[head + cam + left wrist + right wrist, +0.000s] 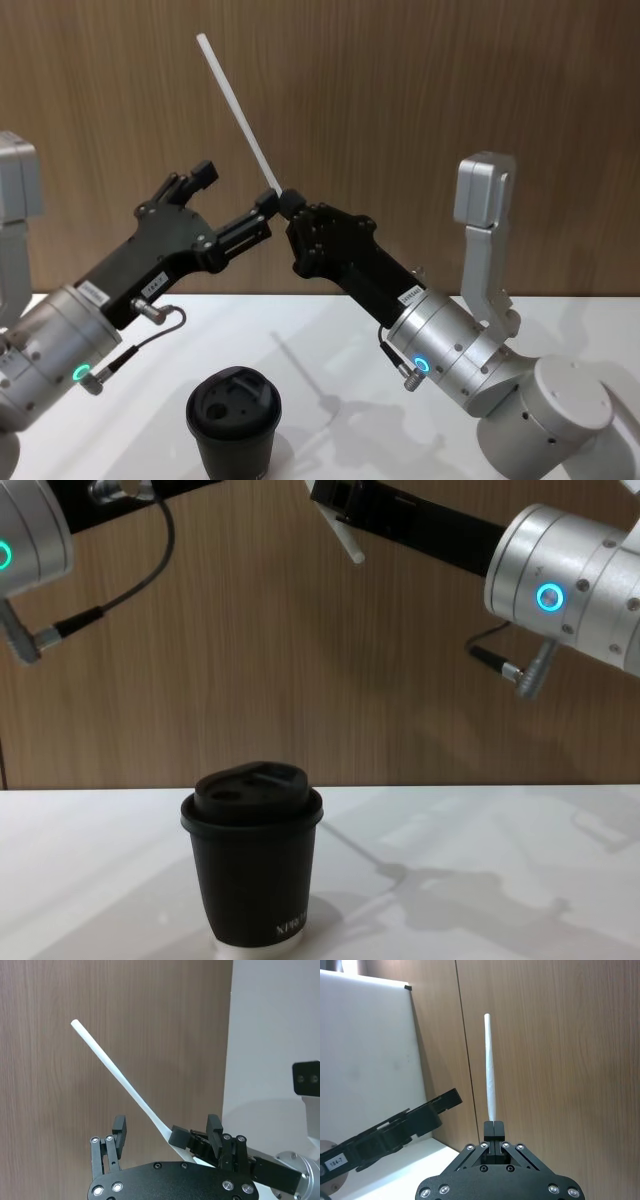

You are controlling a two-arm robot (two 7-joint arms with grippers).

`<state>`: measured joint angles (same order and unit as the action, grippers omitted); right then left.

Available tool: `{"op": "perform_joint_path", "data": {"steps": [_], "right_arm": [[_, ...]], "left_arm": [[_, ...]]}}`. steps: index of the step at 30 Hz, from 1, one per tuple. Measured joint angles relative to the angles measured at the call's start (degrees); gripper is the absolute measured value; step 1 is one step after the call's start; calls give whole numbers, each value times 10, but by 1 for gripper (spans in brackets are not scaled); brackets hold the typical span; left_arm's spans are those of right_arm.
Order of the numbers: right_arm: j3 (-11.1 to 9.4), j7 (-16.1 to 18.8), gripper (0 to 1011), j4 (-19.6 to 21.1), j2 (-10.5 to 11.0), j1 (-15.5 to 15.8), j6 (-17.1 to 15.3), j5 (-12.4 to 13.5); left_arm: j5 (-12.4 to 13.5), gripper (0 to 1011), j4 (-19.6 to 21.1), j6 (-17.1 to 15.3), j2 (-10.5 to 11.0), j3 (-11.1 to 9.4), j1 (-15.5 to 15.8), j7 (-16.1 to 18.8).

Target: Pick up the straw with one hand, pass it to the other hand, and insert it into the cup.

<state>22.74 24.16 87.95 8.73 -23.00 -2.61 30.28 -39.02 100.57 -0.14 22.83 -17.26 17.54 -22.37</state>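
Above the cup (pixel 234 420), the right tool (pixel 289 203) pinches the straw (pixel 238 112), the left tool (pixel 237 190) spread open short of it. Handover and insertion remain.

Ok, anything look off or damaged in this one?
Only slightly: the straw looks pinched flat where the right tool clamps its lower end. The cup stands upright with its lid on, and the left tool is open beside that grip.

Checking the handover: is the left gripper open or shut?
Open: the left gripper has its fingers wide apart, the straw beyond their tips; the right gripper is shut on the straw.
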Motion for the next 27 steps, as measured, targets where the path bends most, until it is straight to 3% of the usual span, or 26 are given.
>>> {"op": "perform_joint_path", "data": {"steps": [27], "right_arm": [[0, 0, 0, 0, 0, 0, 0, 0]], "left_arm": [[-81, 1000, -78, -24, -64, -12, 58, 15]]}}
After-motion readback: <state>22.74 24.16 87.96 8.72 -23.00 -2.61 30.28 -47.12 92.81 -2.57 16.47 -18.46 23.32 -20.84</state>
